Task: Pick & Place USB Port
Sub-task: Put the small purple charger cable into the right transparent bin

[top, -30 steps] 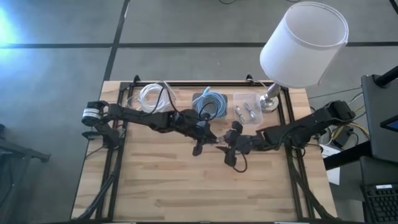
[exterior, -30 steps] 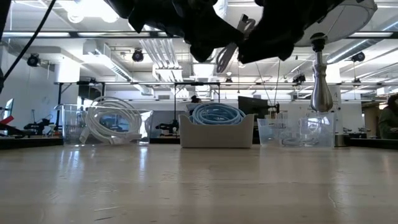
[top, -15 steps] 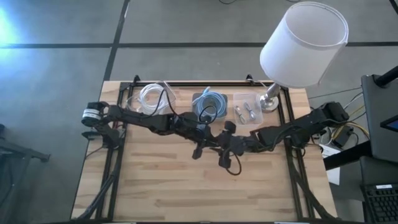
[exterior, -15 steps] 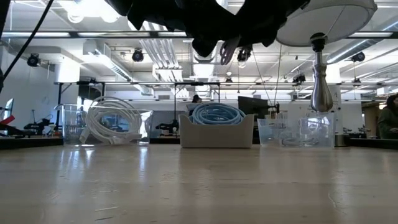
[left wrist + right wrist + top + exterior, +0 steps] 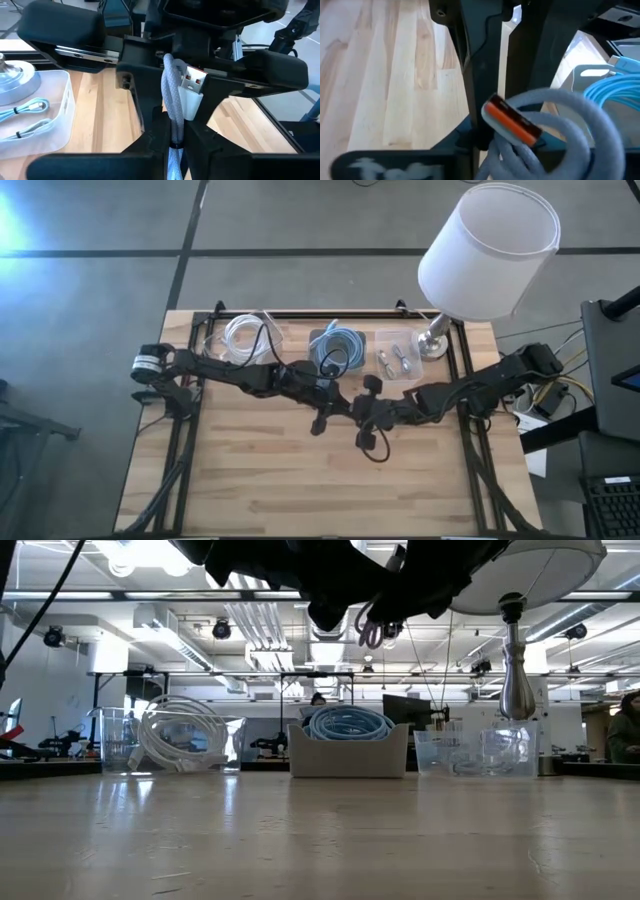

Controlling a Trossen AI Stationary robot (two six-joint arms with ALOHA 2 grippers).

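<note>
A: Where is the USB cable (image 5: 176, 95) now?

B: In mid-air above the table's (image 5: 250, 480) centre, at the meeting of both arms. The left gripper (image 5: 335, 406) pinches its grey cord, plug up.

A: And the right gripper (image 5: 360, 412)?

B: It faces the left one from three o'clock, fingers either side of the coil; whether they grip, I cannot tell.

A: So which step?

B: A handover, I judge. Next, the right must clamp firmly before the left lets go.
</note>
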